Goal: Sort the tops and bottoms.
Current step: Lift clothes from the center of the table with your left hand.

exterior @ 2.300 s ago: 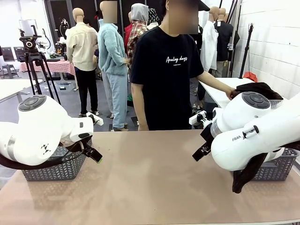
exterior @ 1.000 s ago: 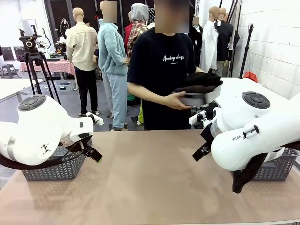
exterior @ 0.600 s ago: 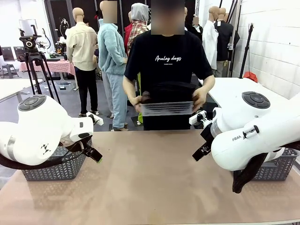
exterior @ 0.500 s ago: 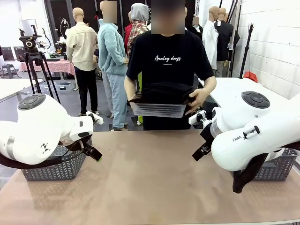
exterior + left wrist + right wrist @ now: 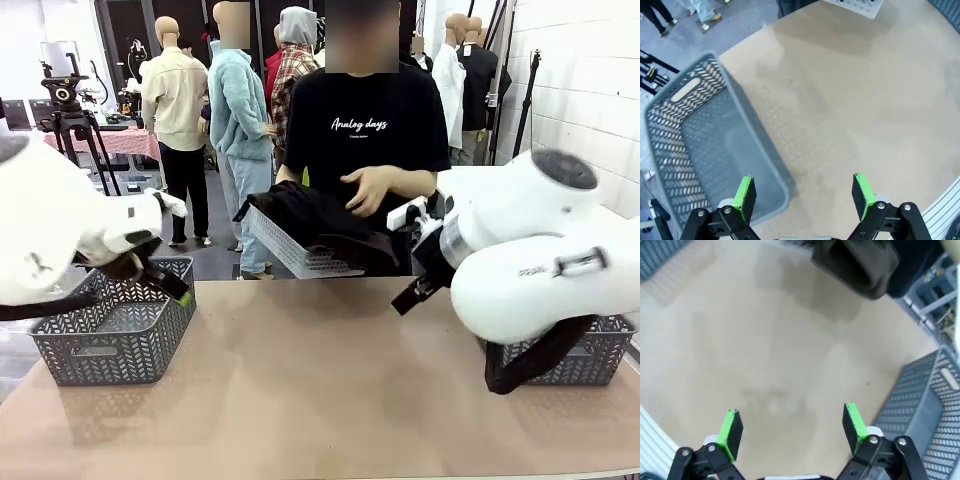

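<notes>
Across the table a person tilts a pale slatted basket [image 5: 300, 250] toward the far edge, and dark bottoms [image 5: 335, 228] spill from it. The same dark cloth [image 5: 860, 262] hangs at the top of the right wrist view. The tops are hidden. My left gripper [image 5: 168, 282] hovers open over the near rim of the left grey basket [image 5: 110, 335]; its green pads [image 5: 745, 192] stand wide apart with nothing between them. My right gripper [image 5: 405, 293] hangs open above the bare tabletop [image 5: 765, 350], right of centre and below the spilling cloth.
A second grey basket [image 5: 570, 355] stands at the table's right end, partly behind my right arm, and shows as the basket [image 5: 922, 395] at the right. The grey basket [image 5: 700, 140] under my left gripper holds nothing. The pale basket's corner [image 5: 855, 5] pokes over the far edge.
The person fetched the basket of dark clothes from the side table, brought it to the front and tipped it toward the table. Both arms have risen.
</notes>
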You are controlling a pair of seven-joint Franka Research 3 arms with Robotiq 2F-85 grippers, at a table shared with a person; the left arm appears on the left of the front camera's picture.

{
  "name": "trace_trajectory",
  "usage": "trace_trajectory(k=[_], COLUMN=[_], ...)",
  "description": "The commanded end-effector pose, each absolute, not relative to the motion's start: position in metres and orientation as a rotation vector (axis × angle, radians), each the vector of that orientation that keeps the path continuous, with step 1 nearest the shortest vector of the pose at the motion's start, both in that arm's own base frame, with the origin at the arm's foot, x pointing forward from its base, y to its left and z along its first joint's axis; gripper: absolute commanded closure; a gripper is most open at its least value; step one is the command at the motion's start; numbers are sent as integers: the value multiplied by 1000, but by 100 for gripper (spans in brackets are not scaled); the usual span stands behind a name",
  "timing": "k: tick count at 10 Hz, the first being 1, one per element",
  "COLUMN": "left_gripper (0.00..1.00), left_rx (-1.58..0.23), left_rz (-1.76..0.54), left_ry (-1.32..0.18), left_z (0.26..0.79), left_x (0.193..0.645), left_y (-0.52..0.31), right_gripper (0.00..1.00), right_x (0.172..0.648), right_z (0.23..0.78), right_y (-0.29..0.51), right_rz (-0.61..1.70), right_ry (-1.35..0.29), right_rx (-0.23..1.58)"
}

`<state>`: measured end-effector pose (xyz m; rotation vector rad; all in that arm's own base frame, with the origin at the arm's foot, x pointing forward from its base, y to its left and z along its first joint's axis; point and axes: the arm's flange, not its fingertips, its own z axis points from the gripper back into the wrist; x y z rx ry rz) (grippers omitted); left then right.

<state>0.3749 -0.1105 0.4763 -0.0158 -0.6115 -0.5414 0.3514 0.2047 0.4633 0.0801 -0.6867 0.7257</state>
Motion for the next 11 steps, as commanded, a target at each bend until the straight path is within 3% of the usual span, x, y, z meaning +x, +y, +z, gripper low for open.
trace_trajectory(k=[1,6,7,8,11], left_gripper=[0,0,0,0,0], left_rx=[-17,-31,-30,-15,-13], left_rz=[-593,-544,-544,-507,-547], left_ry=[-564,-580,-585,-600,-585], left_z=[494,516,517,508,527], left_x=[358,331,336,345,337], left_y=[-82,-59,-60,-62,-61], right_gripper=[0,0,0,0,0], right_x=[300,248,251,291,291], right_z=[483,516,513,568,568], right_y=[163,101,98,122,122], right_rz=[693,559,556,585,585], right_ry=[-690,-713,-720,-697,-697], right_rx=[69,133,157,95,95])
